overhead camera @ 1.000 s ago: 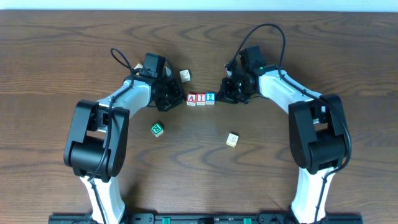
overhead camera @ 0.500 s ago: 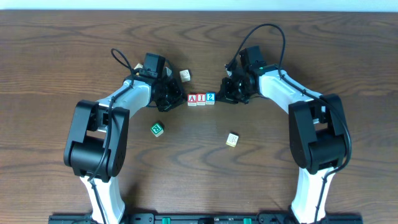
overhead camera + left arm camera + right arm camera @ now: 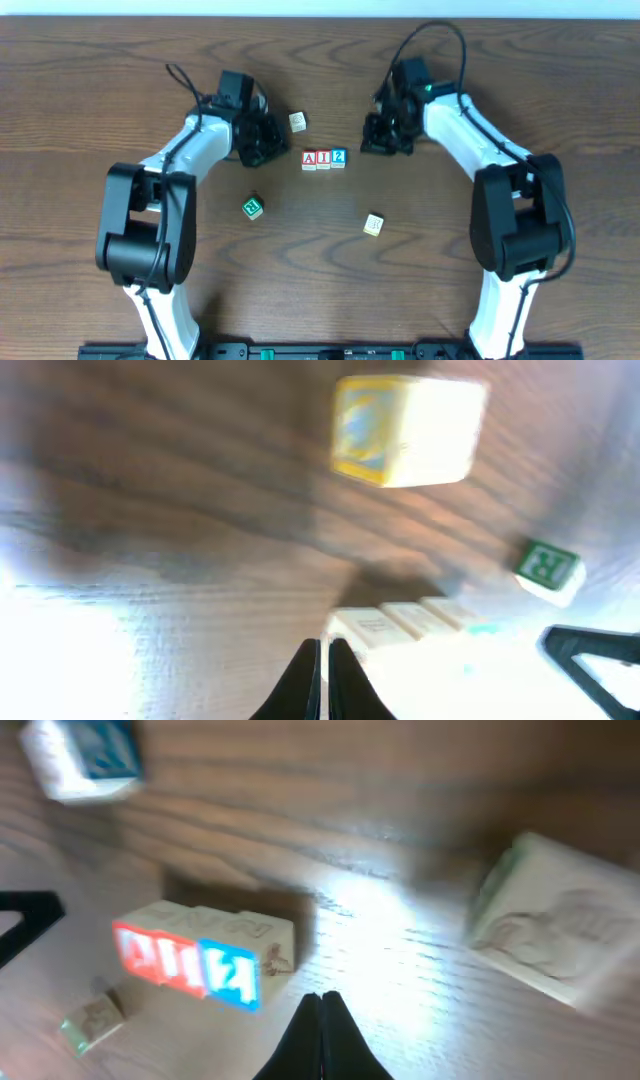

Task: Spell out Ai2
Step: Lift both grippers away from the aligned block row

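Both arms have drawn back from the middle of the tabletop (image 3: 90, 90), leaving the left pincer (image 3: 272, 150) and right pincer (image 3: 372, 143) a little farther from the row of letters. Each pincer is clenched on nothing, its fingers pressed together. The red A cube (image 3: 309, 158), red I cube (image 3: 323, 158) and blue 2 cube (image 3: 338, 157) sit touching in a line between them. A green cube (image 3: 252, 207) lies apart.
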Robot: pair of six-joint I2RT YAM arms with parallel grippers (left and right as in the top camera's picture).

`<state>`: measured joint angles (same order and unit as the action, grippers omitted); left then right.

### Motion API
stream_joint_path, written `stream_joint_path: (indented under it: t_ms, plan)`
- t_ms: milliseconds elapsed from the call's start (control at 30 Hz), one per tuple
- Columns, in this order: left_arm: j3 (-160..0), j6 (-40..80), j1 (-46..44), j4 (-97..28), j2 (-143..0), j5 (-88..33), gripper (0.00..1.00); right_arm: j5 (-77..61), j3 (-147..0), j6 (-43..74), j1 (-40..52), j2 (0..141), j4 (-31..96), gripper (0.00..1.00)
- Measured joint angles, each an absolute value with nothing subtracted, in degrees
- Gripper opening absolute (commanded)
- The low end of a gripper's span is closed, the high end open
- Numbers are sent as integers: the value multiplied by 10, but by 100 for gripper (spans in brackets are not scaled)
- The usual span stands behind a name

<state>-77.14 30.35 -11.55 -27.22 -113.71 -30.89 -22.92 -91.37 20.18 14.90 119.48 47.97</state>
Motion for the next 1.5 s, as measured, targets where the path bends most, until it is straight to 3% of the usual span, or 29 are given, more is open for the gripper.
stream_joint_path:
  t_ms: [467, 500, 567, 600, 867, 1500]
  plan:
    - [-826, 151, -131, -431, -851, -201, 6, -105, -979, 170, 149, 861, 660, 1]
    - [-826, 144, -139, -435, -837, -194, 14, -94, -979, 169, 149, 845, 675, 11]
    - [-826, 124, -158, -434, -811, -186, 54, -76, -979, 169, 149, 821, 695, 72]
    - [-826, 120, -168, -431, -797, -183, 96, -69, -979, 165, 149, 811, 702, 99]
    - [-826, 124, -188, -452, -733, -175, 95, -47, -979, 160, 149, 773, 775, 99]
    - [-826, 120, -188, -471, -732, -160, 95, -42, -979, 160, 149, 774, 778, 99]
